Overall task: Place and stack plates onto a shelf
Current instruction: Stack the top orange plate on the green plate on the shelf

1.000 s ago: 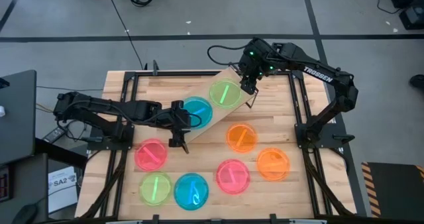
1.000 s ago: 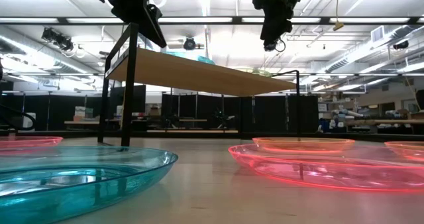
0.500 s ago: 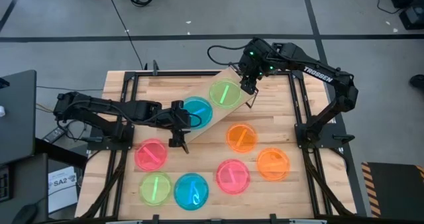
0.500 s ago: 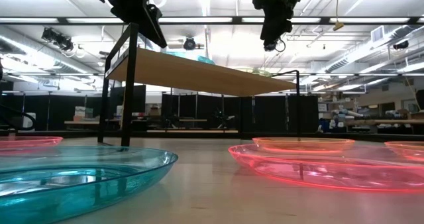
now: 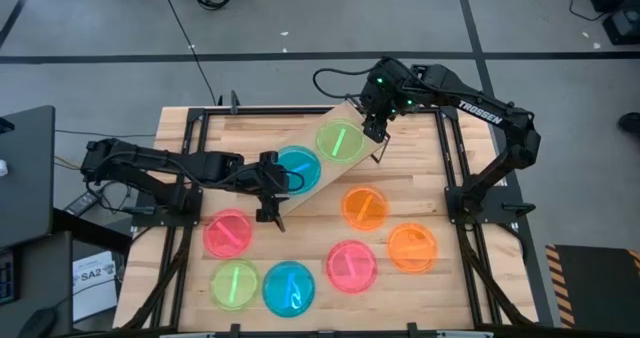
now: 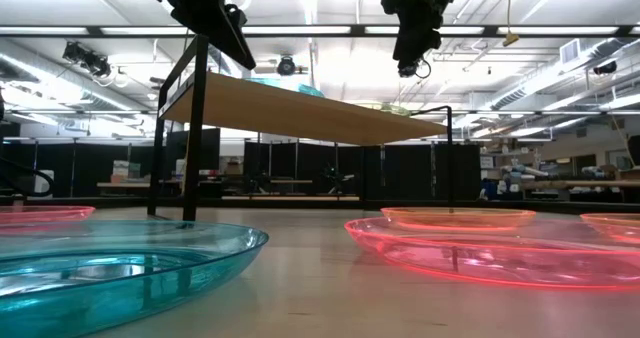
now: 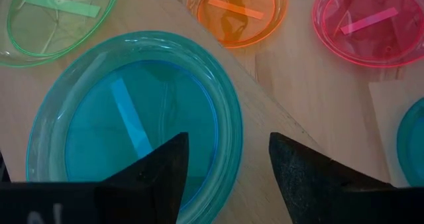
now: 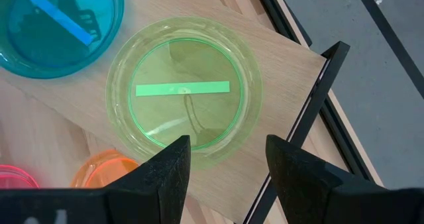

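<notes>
Nothing on the table has shifted since a second ago; only the left gripper [image 5: 270, 186] has parted its fingers a touch wider, and both arms hold where they were.

From above, the shelf [image 5: 318, 177] lies as a long board whose long axis runs diagonally — from the table's left middle up toward the far right corner. Two plates sit on it side by side: a blue plate [image 5: 297, 169] toward the left and a green plate [image 5: 340, 141] toward the right. Six more plates lie on the table [image 5: 420, 153] in front of the shelf, in pink, green, blue and orange.

The low view shows what the overhead one cannot: the shelf [image 6: 300, 108] stands raised on thin black legs, its underside visible, with a blue plate and a pink plate large in the foreground. The plates on top of the board are barely visible from here.

The left wrist view looks down on the blue plate [image 7: 132, 118] near the board's edge, a strip on its bottom. The left gripper [image 7: 228, 158] hovers over the plate's near rim with its fingers apart, holding nothing.

The right wrist view shows the green plate [image 8: 182, 91] close to the shelf's end, where a black leg [image 8: 311, 105] runs along the board's short edge. The right gripper [image 8: 228, 164] hangs above the plate's rim, fingers spread and empty — in the overhead view it sits at the plate's right edge [image 5: 374, 128].
</notes>
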